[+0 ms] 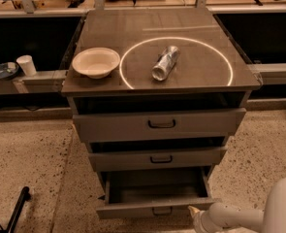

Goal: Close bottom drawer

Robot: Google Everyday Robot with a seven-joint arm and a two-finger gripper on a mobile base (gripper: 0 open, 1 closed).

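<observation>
The bottom drawer (pixel 154 208) of the grey-brown cabinet stands pulled out, its boxy interior (pixel 154 186) bare, its small black handle low on the front. The middle drawer (pixel 157 158) and the top drawer (pixel 159 124) above it are each pulled out a little. My gripper (pixel 197 218) is at the frame's bottom edge, in front of the right part of the bottom drawer's front, close to its right corner. Its white arm (pixel 259 212) comes in from the lower right. Whether it touches the drawer I cannot tell.
On the cabinet top lie a white bowl (pixel 95 62) and a crumpled silver can (pixel 165 62) inside a bright ring. A white cup (pixel 26 65) and a dark dish (pixel 4 71) sit on a ledge at left. A black rod (pixel 16 210) lies on the speckled floor at lower left.
</observation>
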